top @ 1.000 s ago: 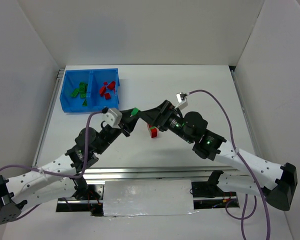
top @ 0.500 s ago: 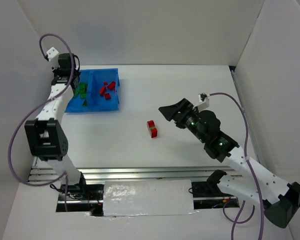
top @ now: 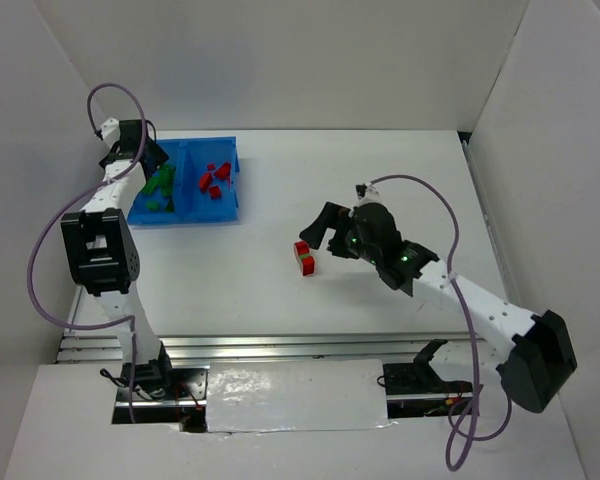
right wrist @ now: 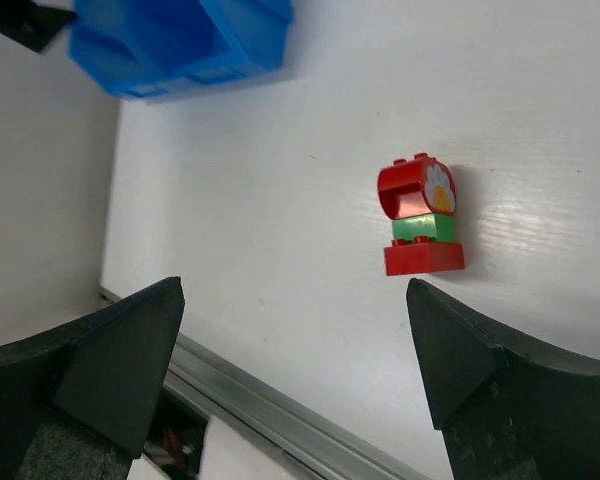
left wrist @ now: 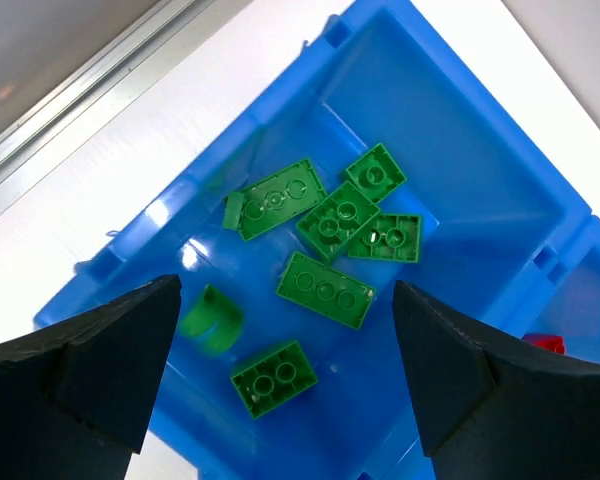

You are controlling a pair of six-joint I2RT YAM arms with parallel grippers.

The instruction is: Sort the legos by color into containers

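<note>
Red-green-red lego stack (right wrist: pixel 420 217) stands mid counter (top: pixel 400 160), well apart from the blue bin (top: pixel 180 217) at the far-left corner; likely light, rigid and slick, so a pinch across its flat sides suits; right tool (right wrist: pixel 295 290) is spread beside it, left tool (left wrist: pixel 285 300) spread over the green compartment (left wrist: pixel 480 200).

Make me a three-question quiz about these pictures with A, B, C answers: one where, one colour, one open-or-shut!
1. What colour are the legos in the bin's left compartment? A. red B. green C. yellow
2. Where is the little brick stack? A. in the bin B. on the table C. held in the air
3. How is the right gripper? A. open B. shut on the stack C. shut on nothing
Answers: 1 B, every piece there is green. 2 B, it stands on the white table. 3 A, its jaws stand wide apart.
</note>
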